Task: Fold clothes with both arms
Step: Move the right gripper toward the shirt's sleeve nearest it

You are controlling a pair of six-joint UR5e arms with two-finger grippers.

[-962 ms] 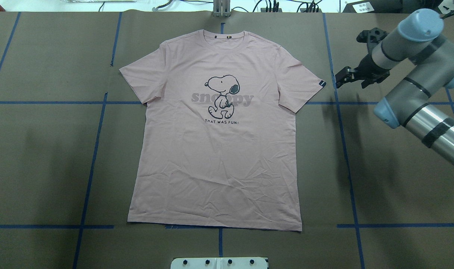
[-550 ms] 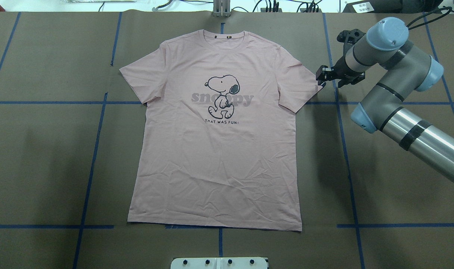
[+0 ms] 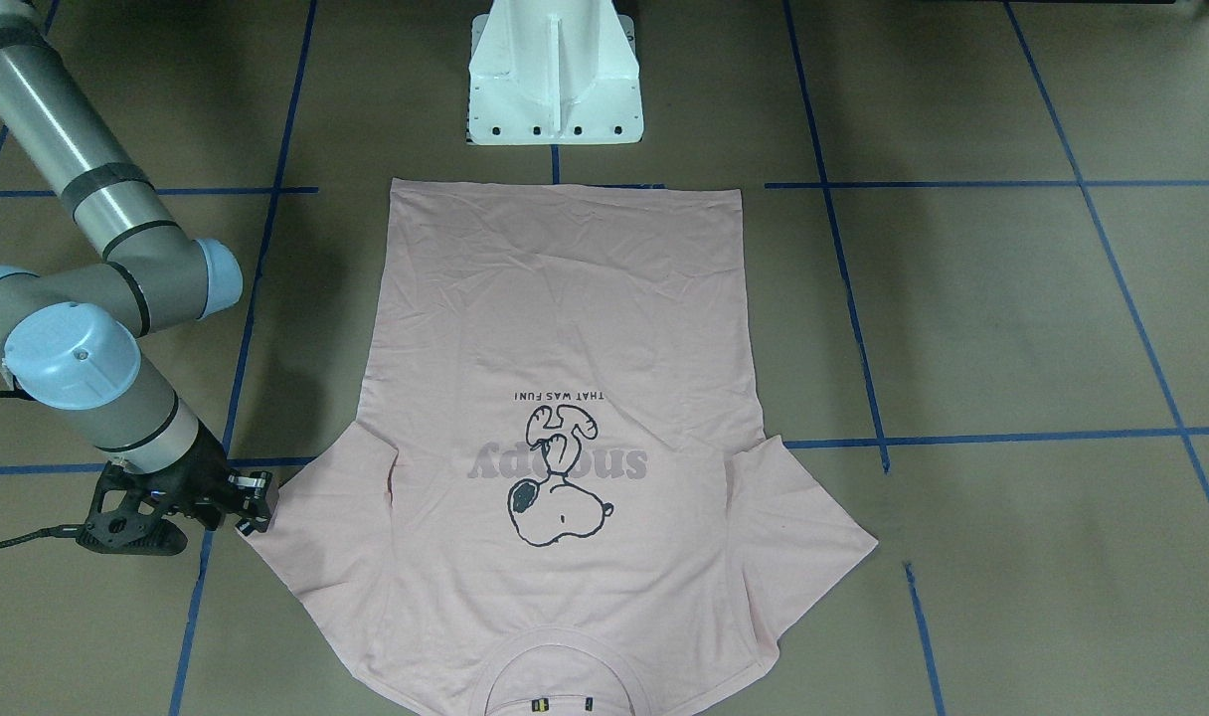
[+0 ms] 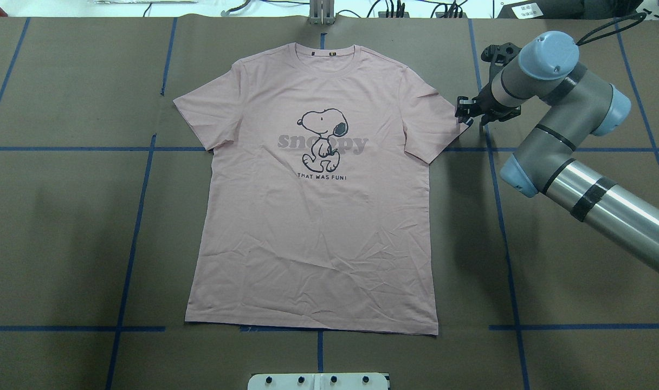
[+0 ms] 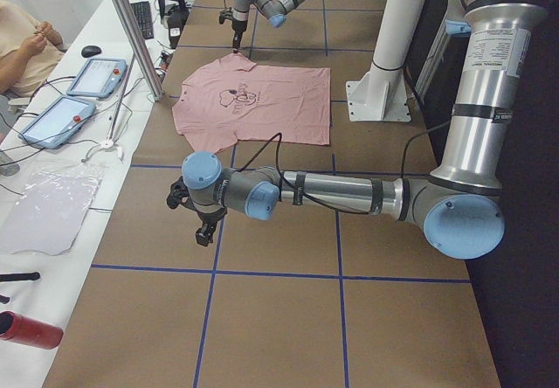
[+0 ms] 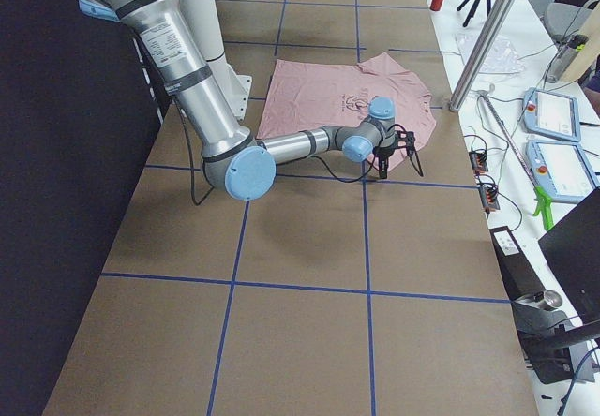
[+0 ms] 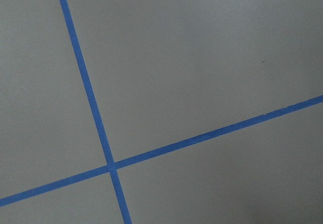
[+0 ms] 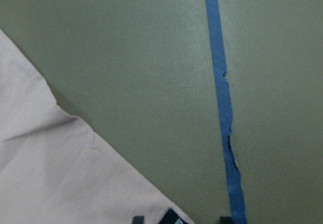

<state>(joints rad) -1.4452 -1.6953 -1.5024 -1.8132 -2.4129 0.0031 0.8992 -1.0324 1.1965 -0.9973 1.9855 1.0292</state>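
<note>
The pale pink T-shirt [image 4: 313,216] lies flat, print up, collar at the far edge and hem toward the robot base. My right gripper [image 4: 465,112] is low at the tip of the shirt's right sleeve [image 4: 443,124], partly open and closing. In the right wrist view the sleeve corner [image 8: 60,173] with its dark label [image 8: 174,218] sits between the two fingertip ends at the bottom edge. My left gripper [image 5: 203,228] hangs over bare table far to the shirt's left; it is open. Its wrist view holds only paper and a blue tape cross [image 7: 112,166].
The white pedestal base [image 3: 555,75] stands just past the hem. Blue tape lines [image 4: 495,179] grid the brown table cover. Beyond the far edge are a metal post [image 5: 131,34], tablets [image 5: 52,119] and a seated person [image 5: 22,47].
The right arm has swung left and slightly farther across the table, bringing its gripper from well off the shirt to the sleeve tip. The shirt has not moved.
</note>
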